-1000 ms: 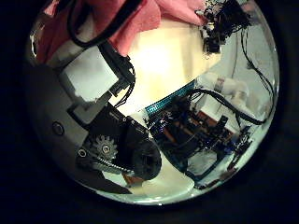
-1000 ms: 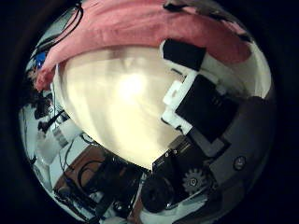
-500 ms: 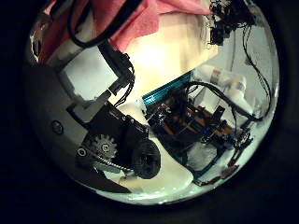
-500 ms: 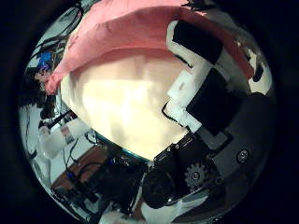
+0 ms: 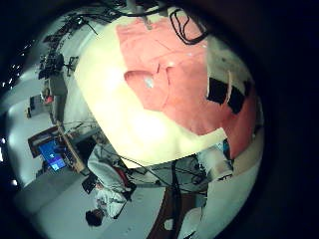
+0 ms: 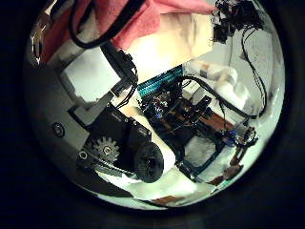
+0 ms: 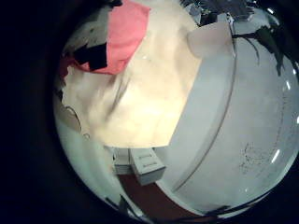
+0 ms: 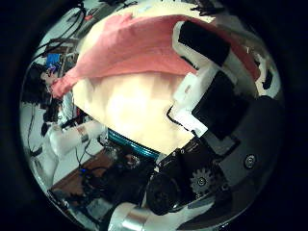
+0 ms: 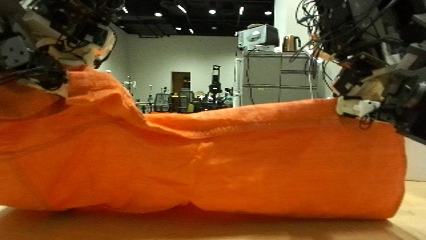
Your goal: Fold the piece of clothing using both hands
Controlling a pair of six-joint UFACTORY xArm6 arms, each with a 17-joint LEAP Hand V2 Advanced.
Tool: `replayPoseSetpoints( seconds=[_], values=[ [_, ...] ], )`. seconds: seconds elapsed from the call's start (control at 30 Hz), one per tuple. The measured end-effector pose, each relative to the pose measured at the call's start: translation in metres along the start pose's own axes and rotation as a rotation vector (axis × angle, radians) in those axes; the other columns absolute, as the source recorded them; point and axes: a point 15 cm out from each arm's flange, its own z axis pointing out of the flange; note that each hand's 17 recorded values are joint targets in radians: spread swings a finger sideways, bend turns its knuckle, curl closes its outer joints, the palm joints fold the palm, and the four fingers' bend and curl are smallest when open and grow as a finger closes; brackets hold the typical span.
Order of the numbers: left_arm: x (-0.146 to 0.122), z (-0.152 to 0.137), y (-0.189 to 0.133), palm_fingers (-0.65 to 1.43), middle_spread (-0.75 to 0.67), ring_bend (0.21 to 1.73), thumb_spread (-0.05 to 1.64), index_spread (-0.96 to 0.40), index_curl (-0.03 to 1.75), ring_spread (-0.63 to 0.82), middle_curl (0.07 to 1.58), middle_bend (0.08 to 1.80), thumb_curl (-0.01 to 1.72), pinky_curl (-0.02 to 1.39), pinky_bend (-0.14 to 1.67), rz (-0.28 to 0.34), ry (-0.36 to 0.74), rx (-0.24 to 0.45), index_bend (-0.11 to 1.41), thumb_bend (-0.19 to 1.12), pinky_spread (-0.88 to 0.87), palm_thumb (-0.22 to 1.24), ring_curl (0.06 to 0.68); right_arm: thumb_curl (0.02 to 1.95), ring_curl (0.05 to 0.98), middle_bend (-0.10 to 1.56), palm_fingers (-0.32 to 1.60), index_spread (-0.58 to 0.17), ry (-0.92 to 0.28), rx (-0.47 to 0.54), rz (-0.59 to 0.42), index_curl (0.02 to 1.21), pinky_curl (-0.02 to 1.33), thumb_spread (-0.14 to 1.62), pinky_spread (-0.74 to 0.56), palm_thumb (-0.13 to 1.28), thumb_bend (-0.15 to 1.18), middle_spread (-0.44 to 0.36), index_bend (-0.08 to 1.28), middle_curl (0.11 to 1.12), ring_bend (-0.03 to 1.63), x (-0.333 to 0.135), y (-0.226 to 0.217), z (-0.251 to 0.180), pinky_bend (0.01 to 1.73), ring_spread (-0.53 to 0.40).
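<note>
An orange garment [image 9: 213,150] hangs stretched between my two hands, its lower edge at the wooden table [image 9: 200,228]. My left hand [image 9: 47,45] grips one upper corner and my right hand [image 9: 380,85] grips the other, lower down. The right thumb side palm view shows the garment [image 8: 135,48] running across my right hand's curled fingers [image 8: 207,48], above the table [image 8: 125,106]. The left thumb side palm view shows cloth [image 6: 114,14] by my left hand [image 6: 95,76]. The left little finger side palm view shows the garment [image 5: 184,85] hanging over the table [image 5: 120,110].
Grey cabinets [image 9: 273,80] stand behind the table. The right little finger side palm view shows the garment's end [image 7: 117,42], the table [image 7: 159,84] and a wall.
Both palm views have shifted: the table looks smaller and more of the gear beside it shows. The hands have risen with the garment still held.
</note>
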Motion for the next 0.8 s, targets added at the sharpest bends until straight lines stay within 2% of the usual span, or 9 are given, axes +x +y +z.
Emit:
replayPoseSetpoints(
  seconds=[0.23, 0.37, 0.63, 0.8],
  values=[
    [-0.033, -0.024, -0.043, 0.95, -0.66, 1.2, 0.91, -0.56, 1.47, -0.49, 1.1, 0.76, 0.64, 0.64, 0.69, -0.025, -0.011, -0.015, 0.18, -0.02, -0.79, 0.82, 0.534, 0.49, 0.653, 1.3, 1.18, -0.261, -0.003, -0.021, 0.028, 0.81, 0.73, 1.31, -0.27, 1.04, -0.01, -0.133, 1.05, 0.7, 1.36, 0.014, -0.05, -0.007, 1.26, -0.212],
    [-0.052, -0.03, -0.082, 0.95, -0.66, 1.2, 0.91, -0.56, 1.47, -0.49, 1.1, 0.76, 0.64, 0.64, 0.68, -0.035, -0.024, 0.019, 0.18, -0.02, -0.79, 0.82, 0.534, 0.5, 0.651, 1.31, 1.17, -0.259, -0.006, -0.045, 0.034, 0.8, 0.74, 1.31, -0.27, 1.04, -0.01, -0.133, 1.06, 0.7, 1.36, 0.019, -0.082, 0.0, 1.26, -0.213],
    [-0.088, -0.028, -0.149, 0.94, -0.67, 1.21, 0.91, -0.54, 1.48, -0.49, 1.11, 0.77, 0.65, 0.64, 0.67, -0.062, -0.019, 0.051, 0.18, -0.02, -0.79, 0.82, 0.538, 0.51, 0.652, 1.32, 1.16, -0.26, -0.007, -0.048, 0.068, 0.8, 0.76, 1.31, -0.26, 1.04, -0.01, -0.133, 1.06, 0.69, 1.37, 0.029, -0.151, 0.006, 1.26, -0.208],
    [-0.101, -0.02, -0.192, 0.92, -0.67, 1.21, 0.92, -0.54, 1.48, -0.49, 1.11, 0.77, 0.64, 0.65, 0.66, -0.071, -0.007, 0.061, 0.18, -0.02, -0.79, 0.82, 0.542, 0.51, 0.653, 1.32, 1.15, -0.26, -0.007, -0.058, 0.085, 0.8, 0.77, 1.32, -0.26, 1.03, -0.01, -0.134, 1.07, 0.69, 1.37, 0.03, -0.197, 0.022, 1.26, -0.21]
  ],
)
